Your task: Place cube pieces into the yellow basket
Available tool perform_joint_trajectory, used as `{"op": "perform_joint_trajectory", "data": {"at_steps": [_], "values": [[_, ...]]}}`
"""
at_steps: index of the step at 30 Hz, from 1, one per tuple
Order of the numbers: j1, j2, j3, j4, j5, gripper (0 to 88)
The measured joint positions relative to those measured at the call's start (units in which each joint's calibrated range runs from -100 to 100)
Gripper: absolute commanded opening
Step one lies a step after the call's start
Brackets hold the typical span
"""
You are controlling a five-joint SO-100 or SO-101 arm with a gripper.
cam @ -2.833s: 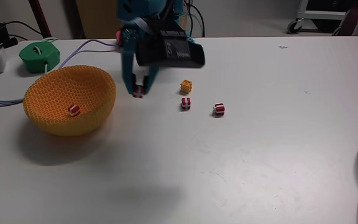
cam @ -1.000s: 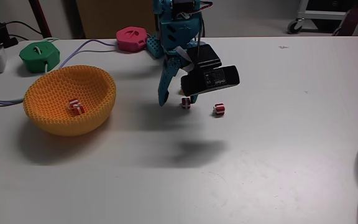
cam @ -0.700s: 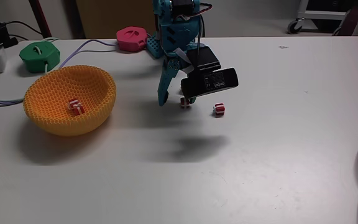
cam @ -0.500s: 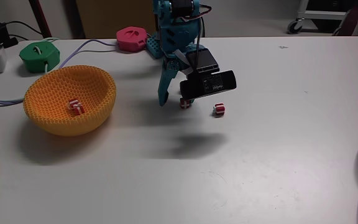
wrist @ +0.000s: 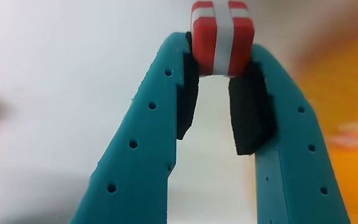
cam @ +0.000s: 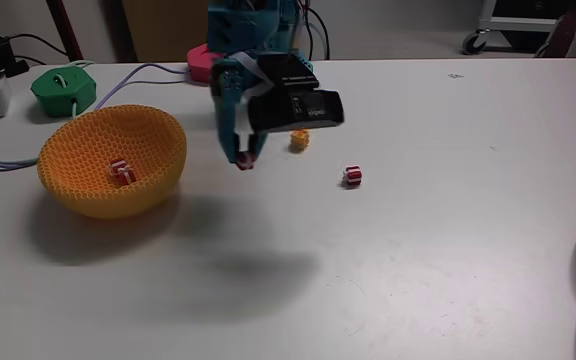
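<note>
Cube [wrist: 222, 37], striped red and white, sits clamped in my tool [cam: 244, 160], lifted off the table [cam: 418, 240] beside the basket [cam: 88, 160].

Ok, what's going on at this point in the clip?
The teal gripper is shut on a red-and-white cube, held above the table between the yellow basket and the loose cubes. The basket already holds striped cubes. One striped cube and the yellow-orange cube are on the table.
</note>
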Motion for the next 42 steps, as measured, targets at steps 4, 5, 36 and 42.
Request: {"op": "perform_joint_trajectory", "data": {"at_steps": [4,5,36,42], "values": [[12.3,-0.1,-11.3,4.9,6.6,1.8],[15.1,-0.3,-11.7,5.0,7.4,23.1],[-36.5,-0.1,3.0,3.5,-20.5,39.3],[-39.0,-0.1,5.1,-0.7,-25.8,39.8]]}}
